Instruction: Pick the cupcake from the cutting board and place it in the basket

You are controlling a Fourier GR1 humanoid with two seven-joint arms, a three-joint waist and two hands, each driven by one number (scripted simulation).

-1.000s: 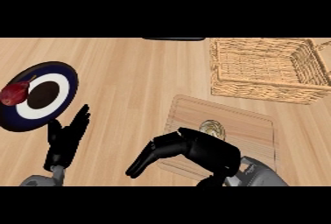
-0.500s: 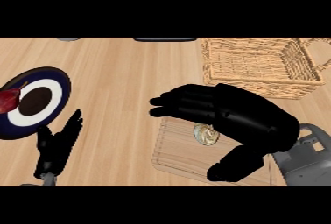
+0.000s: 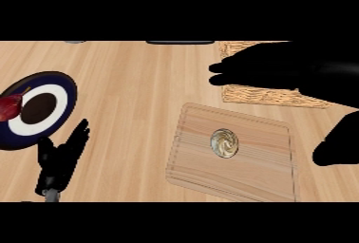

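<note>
The cupcake sits on the cutting board, near its middle, nothing touching it. The board lies flat on the wooden tabletop. Above it looms the right robot hand, a dark shape with fingers spread and holding nothing, covering much of the basket behind the board. The left robot hand rests open at the lower left, fingers up, just beside a dark blue plate carrying a red item.
</note>
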